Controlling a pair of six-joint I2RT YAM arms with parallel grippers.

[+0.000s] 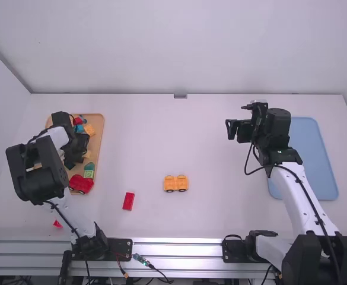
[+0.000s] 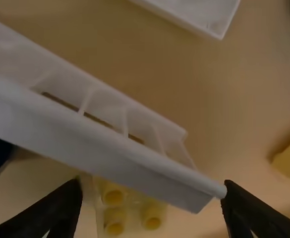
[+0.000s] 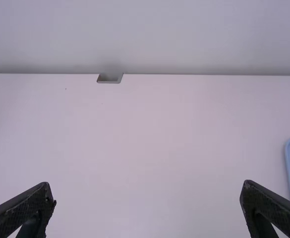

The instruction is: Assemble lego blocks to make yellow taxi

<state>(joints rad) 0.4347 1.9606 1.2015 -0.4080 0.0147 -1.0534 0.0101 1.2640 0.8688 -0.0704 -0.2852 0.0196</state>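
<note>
Orange-yellow wheeled base [image 1: 175, 183] sits on the table, centre front. My left gripper [image 1: 72, 157] is low over the wooden tray [image 1: 98, 133], which holds yellow [image 1: 89, 129] and other blocks. In the left wrist view the left gripper [image 2: 152, 193] stands open above a pale piece with yellow studs [image 2: 113, 197]. A long white hollow piece [image 2: 110, 144] crosses between camera and studs, its end beside one fingertip. Above the table, left of the blue tray, is my right gripper [image 1: 231, 129]; in its wrist view the right gripper [image 3: 148, 191] is open and holds nothing.
A red brick [image 1: 129, 201] lies between the tray and the wheeled base. Near the left arm's base is a small red piece [image 1: 57, 224]. A red wheeled block [image 1: 81, 183] is at the wooden tray's near end. The blue tray [image 1: 306, 154] lies at right.
</note>
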